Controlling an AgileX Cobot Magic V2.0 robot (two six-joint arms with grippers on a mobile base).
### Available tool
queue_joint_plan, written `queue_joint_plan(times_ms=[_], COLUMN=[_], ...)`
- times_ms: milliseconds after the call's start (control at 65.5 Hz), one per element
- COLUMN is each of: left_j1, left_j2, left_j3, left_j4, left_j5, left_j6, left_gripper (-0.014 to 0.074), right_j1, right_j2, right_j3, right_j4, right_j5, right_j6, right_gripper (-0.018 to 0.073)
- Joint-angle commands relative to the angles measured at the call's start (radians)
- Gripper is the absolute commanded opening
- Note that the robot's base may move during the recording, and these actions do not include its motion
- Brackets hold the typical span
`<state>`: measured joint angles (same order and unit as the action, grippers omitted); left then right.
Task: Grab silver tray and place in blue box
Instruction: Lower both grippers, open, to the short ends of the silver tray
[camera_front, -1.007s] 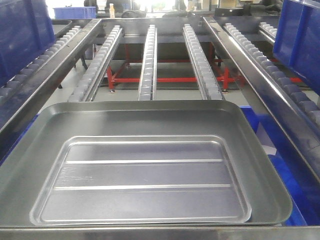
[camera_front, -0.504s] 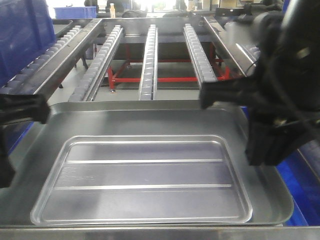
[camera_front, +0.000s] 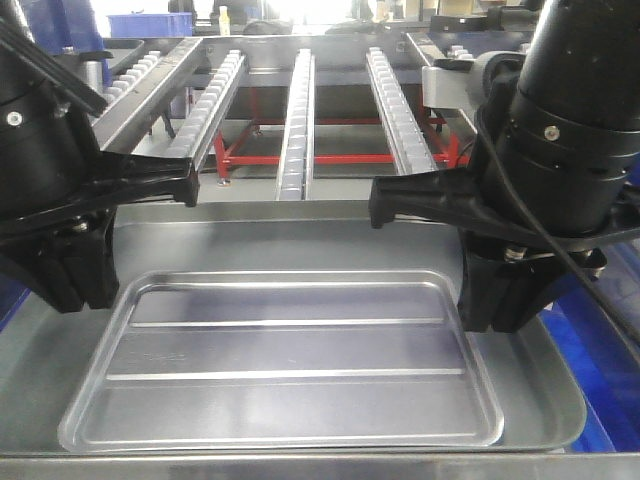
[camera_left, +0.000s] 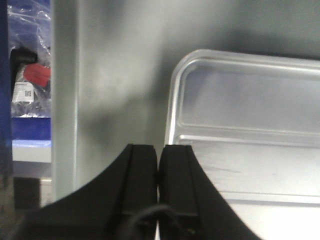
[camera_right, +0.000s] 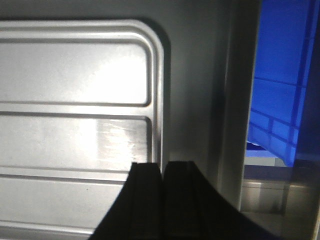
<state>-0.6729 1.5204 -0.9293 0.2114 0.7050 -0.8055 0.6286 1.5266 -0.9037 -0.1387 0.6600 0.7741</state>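
Note:
The silver tray (camera_front: 280, 360) lies flat inside a larger dark grey tray (camera_front: 300, 235), its two ridges running left to right. My left gripper (camera_front: 75, 300) hangs over the tray's left rim, and my right gripper (camera_front: 495, 322) over its right rim. In the left wrist view the left gripper (camera_left: 159, 148) is shut on nothing, just left of the silver tray (camera_left: 250, 125). In the right wrist view the right gripper (camera_right: 162, 166) is shut and empty at the edge of the silver tray (camera_right: 75, 100). The blue box (camera_right: 285, 100) lies beyond the grey tray's right side, partly seen.
Roller conveyor rails (camera_front: 300, 110) run away behind the trays, over a red frame (camera_front: 330, 158). The blue box (camera_front: 600, 380) shows at the lower right. A plastic bag with a red item (camera_left: 31, 75) lies left of the grey tray.
Both arms have come into view and lowered to the silver tray's left and right rims. The trays have not moved.

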Motion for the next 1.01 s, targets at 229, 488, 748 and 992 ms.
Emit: queue_joint_plan(times_ms=[229, 488, 748, 992], left_j1=[-0.010, -0.089, -0.092, -0.092], left_j2=[-0.030, -0.026, -0.026, -0.026], left_j3=[-0.004, -0.002, 0.022, 0.048], left_j4=[0.015, 0.059, 0.070, 0.088], left_j5=[-0.036, -0.036, -0.038, -0.043], left_j6=[0.031, -0.062, -0.093, -0.112], left_gripper=[-0.0005, -0.0006, -0.0006, -0.0006], right_j1=[-0.001, -0.001, 0.003, 0.012], right_j2=[-0.033, -0.033, -0.033, -0.033], right_j3=[-0.033, -0.033, 0.004, 0.024], right_j4=[-0.021, -0.031, -0.031, -0.031], right_j5=[-0.040, -0.019, -0.041, -0.089], right_j6=[0.003, 0.003, 0.003, 0.003], right_gripper=[0.0055, 0.0055, 0.0055, 0.0055])
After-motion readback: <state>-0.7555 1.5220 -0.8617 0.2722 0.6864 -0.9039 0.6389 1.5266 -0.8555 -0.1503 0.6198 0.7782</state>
